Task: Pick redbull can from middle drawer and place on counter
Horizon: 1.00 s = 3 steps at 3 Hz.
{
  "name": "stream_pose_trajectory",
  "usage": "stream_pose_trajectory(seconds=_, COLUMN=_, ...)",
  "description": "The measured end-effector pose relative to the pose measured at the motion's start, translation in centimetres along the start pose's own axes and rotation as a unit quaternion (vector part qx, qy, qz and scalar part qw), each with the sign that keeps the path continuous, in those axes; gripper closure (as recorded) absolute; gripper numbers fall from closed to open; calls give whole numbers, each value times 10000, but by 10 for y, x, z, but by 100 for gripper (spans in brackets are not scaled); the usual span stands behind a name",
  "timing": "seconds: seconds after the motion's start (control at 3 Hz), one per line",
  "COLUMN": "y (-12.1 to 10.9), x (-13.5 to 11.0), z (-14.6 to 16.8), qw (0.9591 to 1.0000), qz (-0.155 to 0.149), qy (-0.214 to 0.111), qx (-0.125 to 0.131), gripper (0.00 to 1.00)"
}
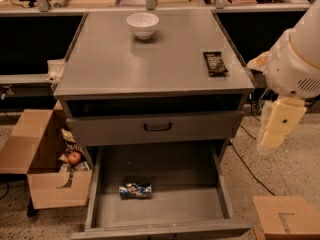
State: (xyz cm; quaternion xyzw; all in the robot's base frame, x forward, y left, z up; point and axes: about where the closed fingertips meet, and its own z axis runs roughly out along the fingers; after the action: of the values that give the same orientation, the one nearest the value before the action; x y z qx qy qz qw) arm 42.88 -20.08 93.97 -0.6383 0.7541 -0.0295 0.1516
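The redbull can (135,190) lies on its side on the floor of the open middle drawer (170,209), left of centre. The drawer is pulled out at the bottom of the cabinet. The counter (160,59) is the grey top of the cabinet above it. My gripper (276,129), a cream piece hanging from the white arm, is at the right of the cabinet. It is about level with the shut drawer front, well above and to the right of the can, and touches nothing.
A white bowl (143,24) and a dark snack bar (215,63) sit on the counter. A shut drawer front with a black handle (157,127) is above the open drawer. An open cardboard box (35,154) stands at the left, another cardboard piece (285,216) at the bottom right.
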Motion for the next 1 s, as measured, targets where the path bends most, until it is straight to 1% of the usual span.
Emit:
stream_pose_trajectory(seconds=0.33, y=31, x=-17, z=57, qw=9984, qz=-503, qy=-94, qx=-250, gripper=0)
stream_pose_trajectory(seconds=0.67, y=77, x=-43, z=150, qw=9920, qz=-789, qy=-557, qx=-811, gripper=0)
stream_pose_trajectory(seconds=1.0, y=101, x=-80, z=216, qw=9819, qz=-749, qy=-1230, qx=-1232, gripper=0)
